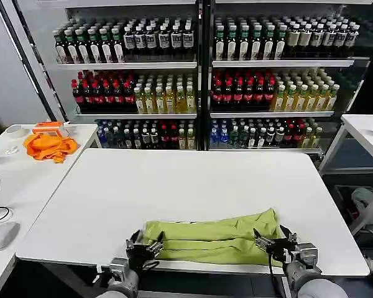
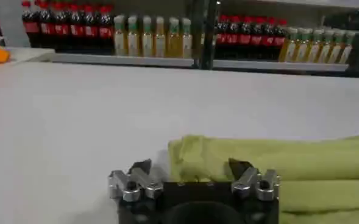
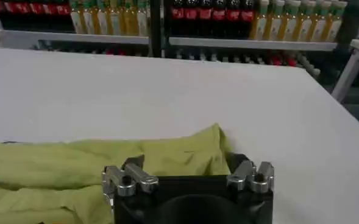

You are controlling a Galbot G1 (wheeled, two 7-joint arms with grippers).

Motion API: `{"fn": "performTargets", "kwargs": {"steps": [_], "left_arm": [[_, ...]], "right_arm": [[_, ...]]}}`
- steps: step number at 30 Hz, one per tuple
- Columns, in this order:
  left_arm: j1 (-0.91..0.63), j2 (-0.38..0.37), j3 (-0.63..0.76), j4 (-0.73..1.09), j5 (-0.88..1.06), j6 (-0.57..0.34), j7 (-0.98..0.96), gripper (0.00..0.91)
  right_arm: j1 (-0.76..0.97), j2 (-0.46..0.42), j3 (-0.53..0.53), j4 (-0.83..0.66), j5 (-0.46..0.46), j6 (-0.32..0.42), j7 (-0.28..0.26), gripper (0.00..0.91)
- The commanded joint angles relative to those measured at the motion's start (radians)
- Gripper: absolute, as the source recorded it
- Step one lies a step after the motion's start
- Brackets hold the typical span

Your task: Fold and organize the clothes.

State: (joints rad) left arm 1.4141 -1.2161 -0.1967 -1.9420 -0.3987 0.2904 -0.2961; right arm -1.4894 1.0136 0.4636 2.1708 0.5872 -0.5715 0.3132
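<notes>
The clothes are one lime T-shirt, folded into a long strip along the near edge of the white table. My left gripper stands open at the strip's left end; in the left wrist view the left gripper has the shirt's end lying between its wide-apart jaws. At the right end my right gripper is open too. The right wrist view shows the right gripper astride the shirt's raised corner.
An orange cloth and a tape roll lie on a side table at the far left. Shelves of bottles stand behind the table. Another white table is at the right.
</notes>
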Motion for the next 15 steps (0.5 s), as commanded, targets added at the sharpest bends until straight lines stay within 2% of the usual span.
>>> {"fn": "performTargets", "kwargs": {"steps": [1, 15], "left_arm": [[0.032, -0.063, 0.005, 0.019, 0.022, -0.026, -0.014, 0.02], [0.044, -0.052, -0.048, -0.008, -0.084, -0.064, 0.018, 0.02]], "right_arm": [[-0.009, 0.005, -0.004, 0.007, -0.011, 0.001, 0.002, 0.907], [0.01, 0.021, -0.01, 0.005, -0.009, 0.002, 0.017, 0.907]]}}
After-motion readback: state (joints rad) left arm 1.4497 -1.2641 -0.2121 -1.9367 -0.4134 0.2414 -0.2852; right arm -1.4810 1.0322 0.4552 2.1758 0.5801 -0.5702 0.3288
